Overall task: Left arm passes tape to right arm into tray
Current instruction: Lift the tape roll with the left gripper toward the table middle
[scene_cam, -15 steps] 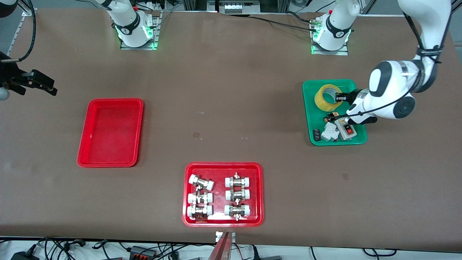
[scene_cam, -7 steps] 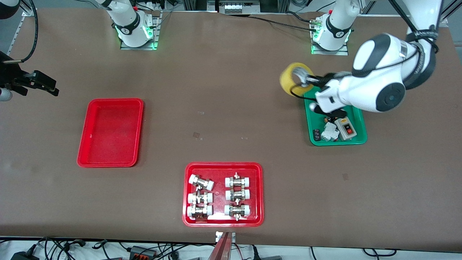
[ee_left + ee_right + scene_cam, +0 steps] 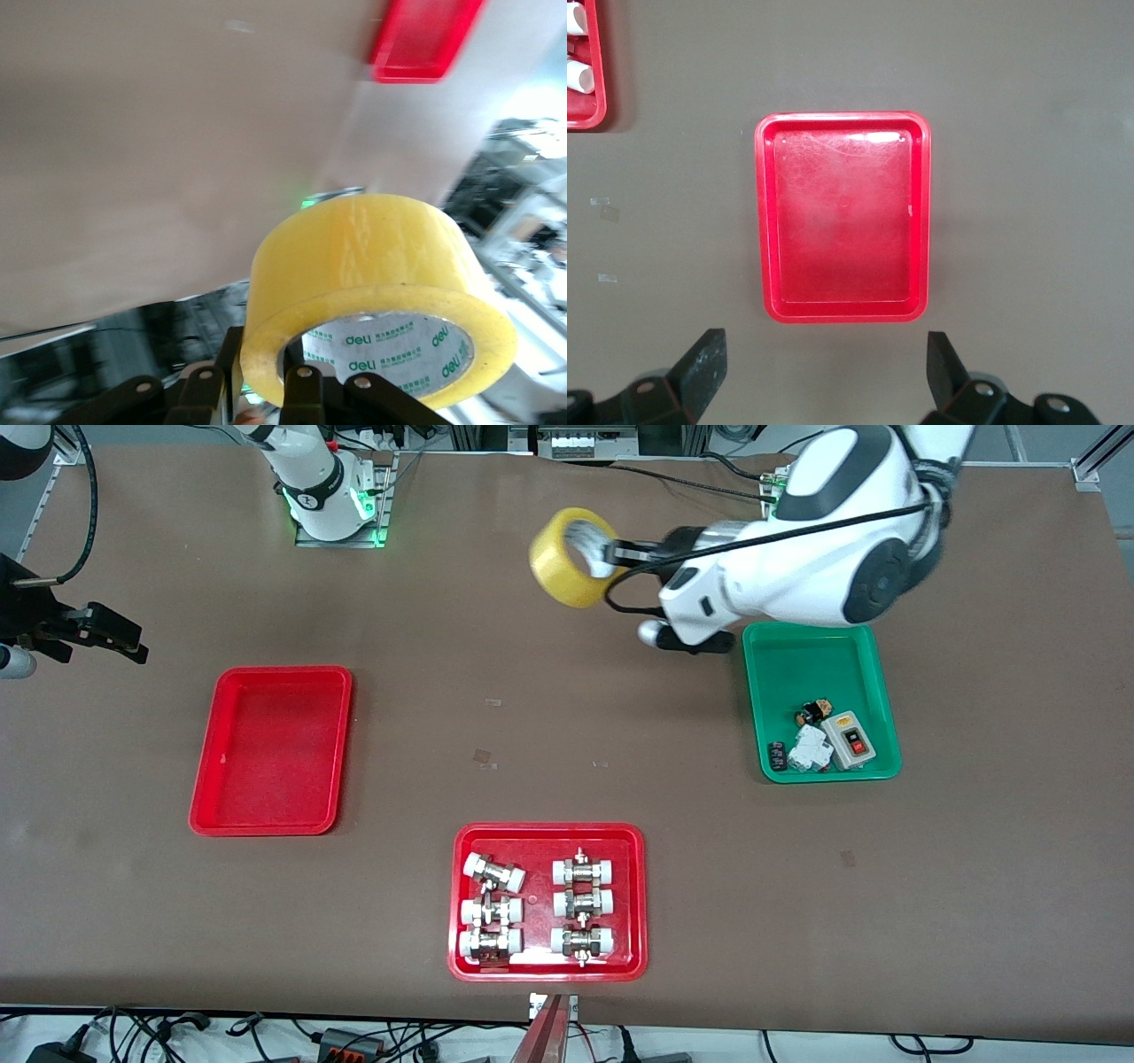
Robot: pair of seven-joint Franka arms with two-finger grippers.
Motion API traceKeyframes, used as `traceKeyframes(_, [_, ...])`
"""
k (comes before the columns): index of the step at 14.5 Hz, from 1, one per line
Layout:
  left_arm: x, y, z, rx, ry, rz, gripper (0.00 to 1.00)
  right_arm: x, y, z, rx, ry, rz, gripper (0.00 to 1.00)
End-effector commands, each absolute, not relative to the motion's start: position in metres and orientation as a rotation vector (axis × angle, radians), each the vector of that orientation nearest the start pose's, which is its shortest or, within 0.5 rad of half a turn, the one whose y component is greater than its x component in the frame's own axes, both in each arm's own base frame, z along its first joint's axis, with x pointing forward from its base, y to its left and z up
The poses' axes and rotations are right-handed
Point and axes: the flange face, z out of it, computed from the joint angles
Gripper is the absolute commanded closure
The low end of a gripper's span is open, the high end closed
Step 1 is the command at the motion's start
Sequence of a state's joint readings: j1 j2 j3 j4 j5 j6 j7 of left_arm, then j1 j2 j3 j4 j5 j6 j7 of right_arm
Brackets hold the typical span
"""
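The yellow tape (image 3: 571, 558) hangs in the air over the bare table, between the two arm bases. My left gripper (image 3: 611, 558) is shut on its wall, one finger inside the whitish core and one outside. In the left wrist view the tape (image 3: 372, 266) fills the space in front of the left gripper (image 3: 266, 382). The empty red tray (image 3: 270, 753) lies toward the right arm's end of the table. My right gripper (image 3: 97, 633) waits open above that end. The right wrist view looks down on the tray (image 3: 843, 217), and nothing is between the right gripper's (image 3: 826, 367) fingers.
A green tray (image 3: 819, 660) under the left arm holds small electrical parts (image 3: 824, 744) at its nearer end. A second red tray (image 3: 547, 830) with white-capped metal fittings (image 3: 536, 908) sits near the front camera. Bits of clear tape (image 3: 483, 757) lie mid-table.
The left arm lifted the tape out of the green tray and carried it high toward the right arm's end. The right gripper has hardly moved.
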State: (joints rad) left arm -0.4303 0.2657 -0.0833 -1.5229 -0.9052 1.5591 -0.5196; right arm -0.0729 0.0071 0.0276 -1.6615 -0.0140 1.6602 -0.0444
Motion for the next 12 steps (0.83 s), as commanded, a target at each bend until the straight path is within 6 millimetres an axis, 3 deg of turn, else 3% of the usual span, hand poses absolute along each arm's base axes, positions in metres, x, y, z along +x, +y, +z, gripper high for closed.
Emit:
traceKeyframes(1, [0.538,-0.392,0.526,2.175,0.175,-0.816,1.00,0.561,-0.025,0.591,-3.155,-0.016,-0.001,0.00])
traceKeyframes(4, [0.550,-0.407,0.527,2.149,0.206,-0.763,1.00,0.561,-0.025,0.591,-3.155,-0.016,0.001,0.00])
traceKeyframes(9, [0.553,-0.404,0.531,2.147,0.217,-0.729,1.00,0.561,-0.021,0.584,-3.138,-0.026,0.038,0.00])
traceKeyframes(10, [0.553,-0.403,0.532,2.147,0.218,-0.729,1.00,0.568,-0.014,0.568,-3.137,-0.048,0.081,0.00])
traceKeyframes(12, [0.555,-0.399,0.534,2.145,0.217,-0.728,1.00,0.572,0.010,0.560,-3.121,-0.108,0.102,0.00])
